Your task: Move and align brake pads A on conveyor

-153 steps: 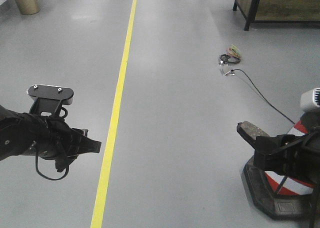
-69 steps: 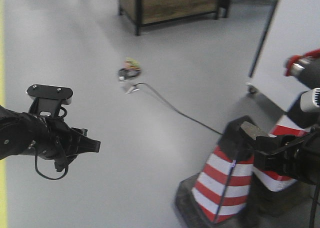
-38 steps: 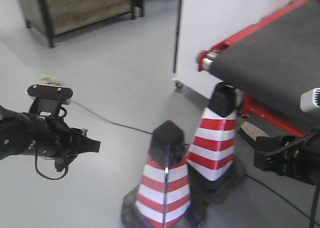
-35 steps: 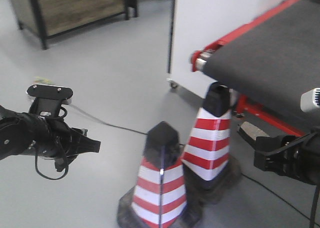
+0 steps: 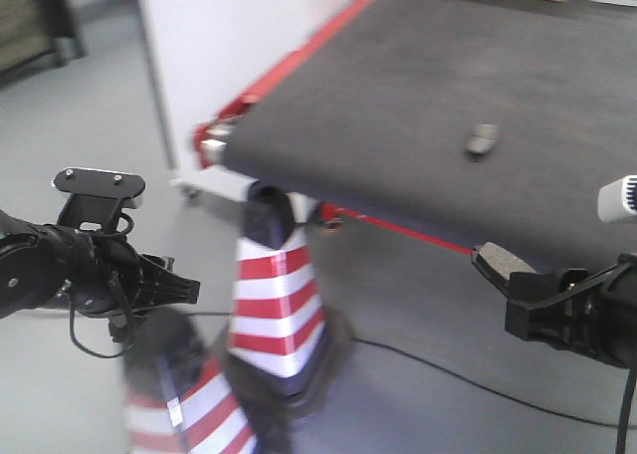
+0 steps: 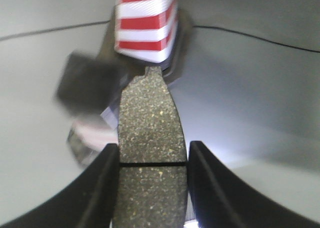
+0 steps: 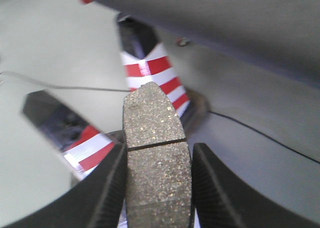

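Observation:
Each gripper holds one speckled dark grey brake pad with a groove across its middle. In the left wrist view, my left gripper (image 6: 152, 188) is shut on a pad (image 6: 150, 128) above the floor. My right gripper (image 7: 157, 188) is shut on another pad (image 7: 155, 138), whose tip (image 5: 501, 262) also shows in the front view. A third pad (image 5: 482, 139) lies on the conveyor (image 5: 398, 106), a dark belt with a red edge strip, at the upper right. My left gripper (image 5: 187, 291) hangs low at the left, away from the belt.
A red-and-white striped cone (image 5: 277, 305) stands at the conveyor's near corner, with a second, blurred cone (image 5: 174, 404) in front of it. A black cable (image 5: 448, 379) runs across the grey floor. A white panel (image 5: 219, 36) stands beside the belt's left edge.
The whole view has swung round to the right: floor and cones slid left, and the conveyor with a pad on it now fills the upper right. Both grippers still hold their pads.

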Tool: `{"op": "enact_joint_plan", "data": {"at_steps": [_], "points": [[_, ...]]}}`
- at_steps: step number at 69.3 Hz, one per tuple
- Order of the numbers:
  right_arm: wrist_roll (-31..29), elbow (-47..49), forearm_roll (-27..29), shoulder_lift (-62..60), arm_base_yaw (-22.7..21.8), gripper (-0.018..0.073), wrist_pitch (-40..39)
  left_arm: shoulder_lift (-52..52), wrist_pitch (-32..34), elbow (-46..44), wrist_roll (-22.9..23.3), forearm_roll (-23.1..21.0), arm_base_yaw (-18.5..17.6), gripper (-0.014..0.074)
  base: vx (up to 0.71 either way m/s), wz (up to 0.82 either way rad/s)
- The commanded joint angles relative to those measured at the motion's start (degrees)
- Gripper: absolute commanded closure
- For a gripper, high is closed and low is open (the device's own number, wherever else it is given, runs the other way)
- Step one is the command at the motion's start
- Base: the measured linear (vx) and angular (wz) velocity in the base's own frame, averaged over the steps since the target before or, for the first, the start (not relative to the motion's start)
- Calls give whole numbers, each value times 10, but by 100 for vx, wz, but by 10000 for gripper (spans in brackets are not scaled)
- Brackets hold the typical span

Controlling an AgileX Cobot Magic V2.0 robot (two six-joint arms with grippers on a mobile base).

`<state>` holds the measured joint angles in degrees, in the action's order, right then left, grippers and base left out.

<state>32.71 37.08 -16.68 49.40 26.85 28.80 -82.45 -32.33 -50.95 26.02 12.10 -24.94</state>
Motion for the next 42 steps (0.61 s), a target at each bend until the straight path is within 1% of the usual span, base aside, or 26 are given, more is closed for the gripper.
{"op": "enact_joint_plan", "data": {"at_steps": [1, 24, 42], "points": [[-3, 15, -10, -7, -2, 492, -40, 22, 31, -14, 1, 4, -3, 577, 18, -70], [-3, 15, -10, -7, -2, 492, -40, 22, 31, -14, 1, 4, -3, 577, 17, -65], [-3, 15, -10, -7, -2, 492, -40, 22, 31, -14, 1, 4, -3, 577, 17, -41]]}}
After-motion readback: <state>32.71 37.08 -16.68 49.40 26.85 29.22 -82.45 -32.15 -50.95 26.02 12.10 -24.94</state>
